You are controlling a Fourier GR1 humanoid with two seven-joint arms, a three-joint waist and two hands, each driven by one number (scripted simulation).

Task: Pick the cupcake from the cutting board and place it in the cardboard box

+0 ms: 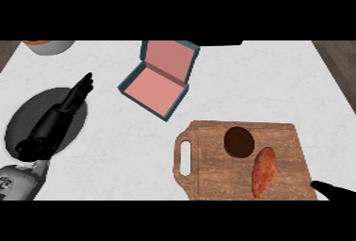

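Your left hand (55, 120) is straight-fingered and empty over the dark oval plate (24, 117). Your right hand (337, 190): can't tell its state. The round brown cupcake (238, 142) sits on the wooden cutting board (215, 179).

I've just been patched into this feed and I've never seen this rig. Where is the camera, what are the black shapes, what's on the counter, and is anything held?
There is one camera, looking steeply down from the robot's head at a white counter. The arms come in from the lower edge. The left hand, black with straight fingers, is over a dark plate and holds nothing. Only a tip of the right hand shows, in the lower right corner by the cutting board. On the board are the cupcake, a dark brown round seen from above, and a reddish oblong food. The open box, pink inside, lies further back.
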